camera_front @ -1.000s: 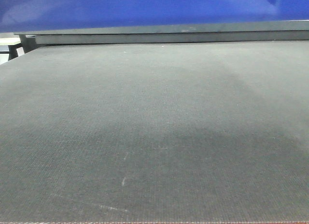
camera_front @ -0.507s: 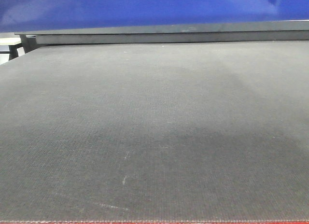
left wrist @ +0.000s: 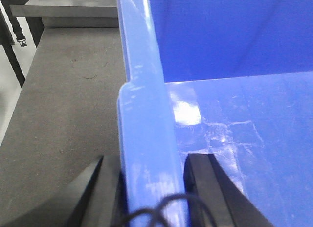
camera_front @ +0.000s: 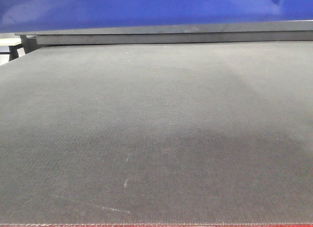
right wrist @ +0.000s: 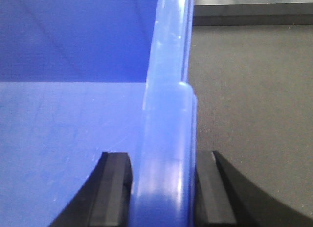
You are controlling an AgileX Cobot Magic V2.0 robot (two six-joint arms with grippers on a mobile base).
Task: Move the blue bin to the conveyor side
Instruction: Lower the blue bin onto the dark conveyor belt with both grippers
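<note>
The blue bin (camera_front: 146, 9) fills the top of the front view, above the far end of the dark grey conveyor belt (camera_front: 156, 114). A thin red edge (camera_front: 195, 225) of the belt frame shows at the bottom. In the left wrist view, my left gripper (left wrist: 149, 161) is shut on the bin's left rim (left wrist: 142, 90), one finger outside and one inside over the bin floor (left wrist: 244, 139). In the right wrist view, my right gripper (right wrist: 161, 156) is shut on the right rim (right wrist: 166, 65), with the bin's inside (right wrist: 58, 114) to its left.
A grey metal rail (camera_front: 171, 34) runs behind the belt under the bin. The belt surface lies outside both rims (left wrist: 63, 114) (right wrist: 249, 104). A grey slab (left wrist: 73, 4) and black straps (left wrist: 19, 38) sit at the far left; a dark frame (right wrist: 254, 11) at the far right.
The shadow on the belt has hardly changed, and the red strip at the bottom shows slightly more. The bin's lower edge has hardly shifted.
</note>
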